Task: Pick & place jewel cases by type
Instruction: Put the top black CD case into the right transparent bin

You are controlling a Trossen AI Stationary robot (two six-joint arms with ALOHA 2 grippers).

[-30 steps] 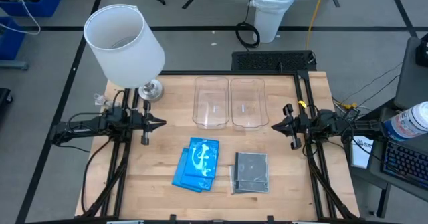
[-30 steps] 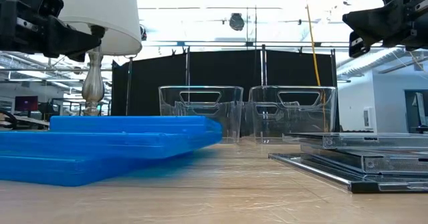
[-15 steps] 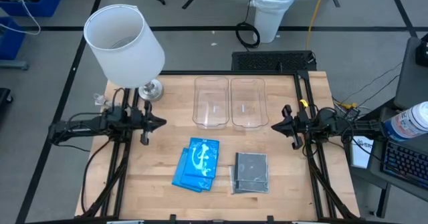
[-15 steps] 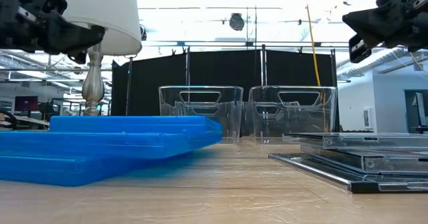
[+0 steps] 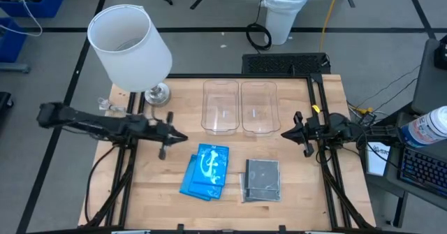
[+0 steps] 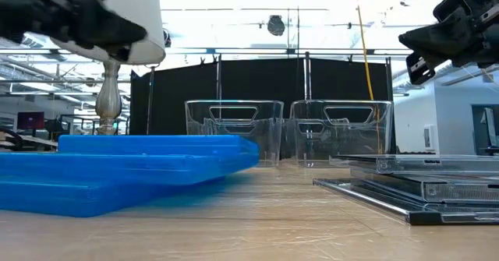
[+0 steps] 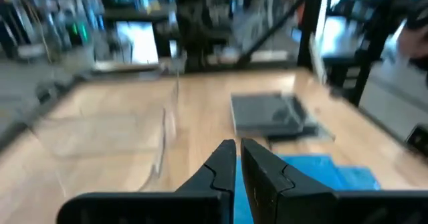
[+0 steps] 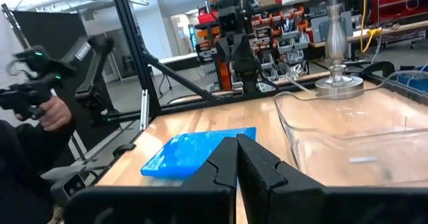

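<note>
A stack of blue jewel cases (image 5: pixel 205 171) lies flat on the wooden table, front of centre. A stack of dark grey jewel cases (image 5: pixel 262 179) lies just to its right. My left gripper (image 5: pixel 183 137) hovers shut above the table, just left of and behind the blue stack, holding nothing. In the left wrist view its fingers (image 7: pixel 237 149) point toward the grey cases (image 7: pixel 271 114) and the blue ones (image 7: pixel 321 174). My right gripper (image 5: pixel 285 132) waits shut at the table's right side, raised, facing the blue stack (image 8: pixel 197 150).
Two clear plastic bins (image 5: pixel 223 107) (image 5: pixel 259 107) stand side by side at the table's far middle. A lamp with a white shade (image 5: pixel 129 49) and a metal foot (image 5: pixel 158 93) stands at the far left corner. A person's hand (image 8: pixel 47 114) shows beyond the table.
My left gripper has swung out from the table's left edge toward the middle, toward the blue jewel cases, staying shut. My right gripper has rolled slightly in place. The cases have not moved.
</note>
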